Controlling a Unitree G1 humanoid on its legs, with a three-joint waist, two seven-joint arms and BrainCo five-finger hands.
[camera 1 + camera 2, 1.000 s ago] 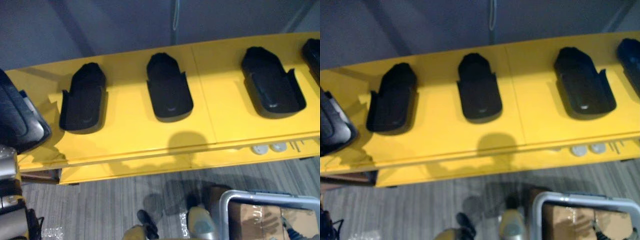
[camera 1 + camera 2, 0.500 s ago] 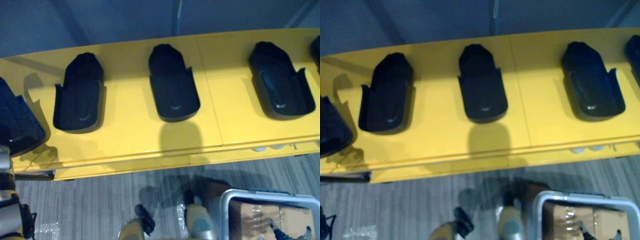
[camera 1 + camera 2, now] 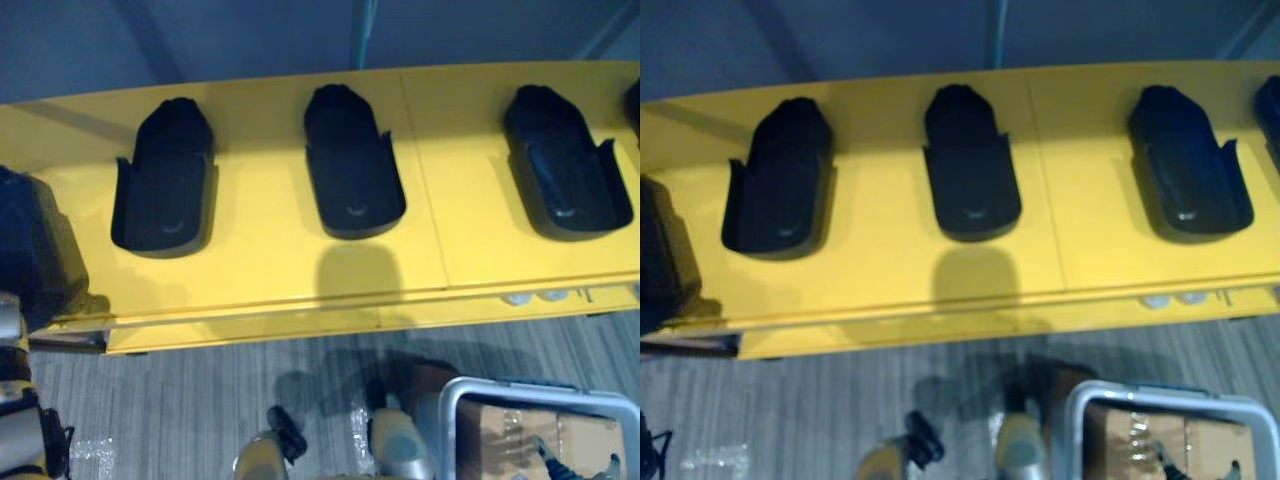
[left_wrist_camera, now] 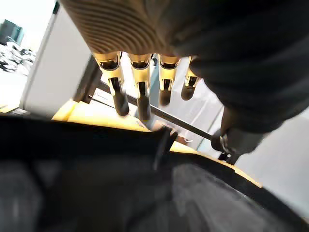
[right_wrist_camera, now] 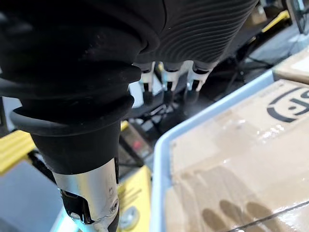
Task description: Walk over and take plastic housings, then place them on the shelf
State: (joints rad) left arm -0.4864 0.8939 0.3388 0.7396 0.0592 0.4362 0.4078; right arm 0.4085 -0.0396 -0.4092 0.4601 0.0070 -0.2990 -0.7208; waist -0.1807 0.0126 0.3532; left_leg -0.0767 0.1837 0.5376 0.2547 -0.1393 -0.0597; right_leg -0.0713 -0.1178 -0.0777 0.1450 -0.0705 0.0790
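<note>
Three black plastic housings (image 3: 165,185) (image 3: 352,170) (image 3: 565,170) lie in a row on the yellow shelf (image 3: 260,270). Another housing (image 3: 35,255) lies at the shelf's left end, partly cut off by the view's edge. In the left wrist view this housing (image 4: 145,183) spreads dark below my left hand (image 4: 140,96), whose fingers stand straight above its rim, open. I cannot tell whether they touch it. My right hand (image 5: 166,84) hangs open and holds nothing above a bin.
A further black housing (image 3: 634,100) peeks in at the shelf's right end. On the grey floor at the lower right stands a pale-rimmed bin (image 3: 455,400) with a cardboard box (image 5: 241,154) in it. A dark wall rises behind the shelf.
The leftmost housing has gone from tilted in my left hand to lying on the shelf's left end. My left hand has opened. The camera has shifted a little.
</note>
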